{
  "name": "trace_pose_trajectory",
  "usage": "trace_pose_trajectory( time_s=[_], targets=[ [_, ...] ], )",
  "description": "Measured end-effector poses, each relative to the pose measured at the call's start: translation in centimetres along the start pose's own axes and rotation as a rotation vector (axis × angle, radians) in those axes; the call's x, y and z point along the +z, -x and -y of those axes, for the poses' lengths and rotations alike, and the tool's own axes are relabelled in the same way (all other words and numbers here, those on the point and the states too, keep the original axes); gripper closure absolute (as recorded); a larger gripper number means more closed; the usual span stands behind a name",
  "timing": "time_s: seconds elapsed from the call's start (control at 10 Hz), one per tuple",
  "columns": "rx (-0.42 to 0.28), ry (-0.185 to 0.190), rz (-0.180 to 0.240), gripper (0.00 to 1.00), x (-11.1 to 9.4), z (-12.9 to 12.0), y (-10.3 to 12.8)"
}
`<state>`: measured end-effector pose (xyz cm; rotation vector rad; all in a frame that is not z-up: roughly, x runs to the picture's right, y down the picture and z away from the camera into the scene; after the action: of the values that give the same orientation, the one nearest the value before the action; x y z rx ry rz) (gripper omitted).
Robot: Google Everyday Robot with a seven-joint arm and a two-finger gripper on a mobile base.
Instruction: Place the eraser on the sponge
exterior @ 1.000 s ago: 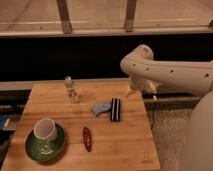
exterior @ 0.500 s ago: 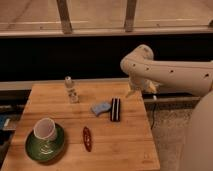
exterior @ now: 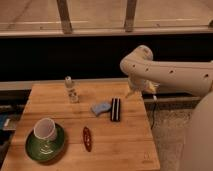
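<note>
The eraser (exterior: 115, 109), a black block with a white stripe along its length, lies on the wooden table (exterior: 60, 97) right of centre. The light blue sponge (exterior: 100, 107) lies flat just to its left, touching or nearly touching it. My gripper (exterior: 131, 93) hangs from the white arm above the table's far right edge, up and to the right of the eraser and apart from it. Nothing shows in its grasp.
A small clear bottle (exterior: 72, 90) stands at the back of the table. A white cup (exterior: 45, 129) rests on a green plate (exterior: 31, 151) at the front left. A slim dark red object (exterior: 87, 138) lies in front of the sponge. A dark wall runs behind.
</note>
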<state>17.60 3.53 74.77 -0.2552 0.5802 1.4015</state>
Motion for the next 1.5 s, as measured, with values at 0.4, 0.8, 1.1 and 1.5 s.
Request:
trace_pose_trajectory(
  time_s=[0.4,0.8,1.1,1.5],
  targets=[
    [-0.059,0.036,-0.017,0.20,2.0,-5.8,-4.4],
    [-0.099,0.058,-0.051,0.20,5.2,-10.9,-3.6],
    [-0.105,0.066,-0.087,0.20,7.9,-12.1,-1.9],
    [-0.087,0.080,-0.136,0.20,11.5,-12.3,-0.9]
  ],
)
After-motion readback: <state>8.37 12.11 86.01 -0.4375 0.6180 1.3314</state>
